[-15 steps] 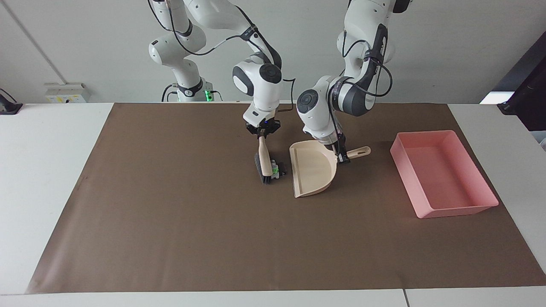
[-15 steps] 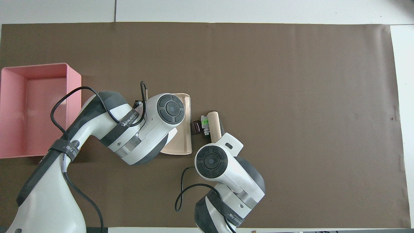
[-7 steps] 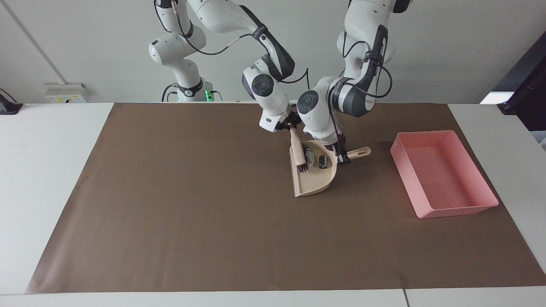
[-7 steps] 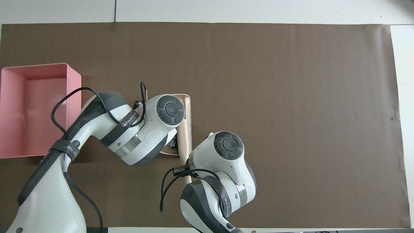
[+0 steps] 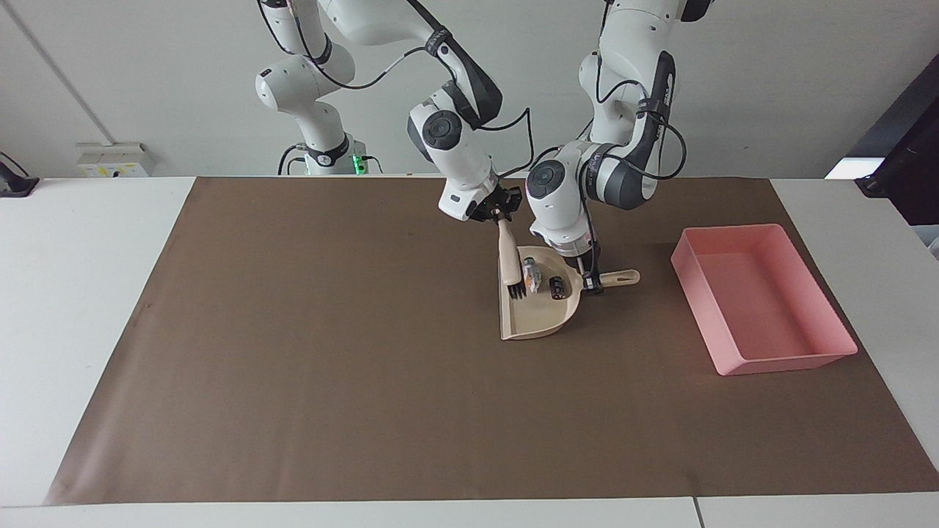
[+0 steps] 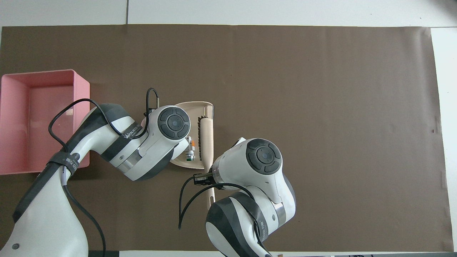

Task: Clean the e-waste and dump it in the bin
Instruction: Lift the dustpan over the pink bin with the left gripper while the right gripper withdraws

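Observation:
The beige dustpan [image 5: 539, 315] lies on the brown mat, midway along the table. Both e-waste bits are in it: the whitish-grey piece [image 5: 533, 277] and the black stubby piece [image 5: 557, 287]. My left gripper [image 5: 590, 282] is shut on the dustpan's handle [image 5: 620, 277]. My right gripper [image 5: 499, 213] is shut on the handle of a small brush [image 5: 509, 260], whose dark bristles are above the pan, just inside its open edge. In the overhead view the dustpan [image 6: 192, 107], the brush [image 6: 207, 137] and the whitish-grey piece [image 6: 189, 155] show; the black piece is hidden under my left arm. The pink bin [image 5: 763, 301] is empty.
The bin [image 6: 46, 125] stands beside the dustpan toward the left arm's end of the table. The brown mat [image 5: 330, 367] covers most of the white table.
My right gripper has swept the brush toward the dustpan and pushed both e-waste bits off the mat into it. The dustpan has shifted slightly in my left gripper.

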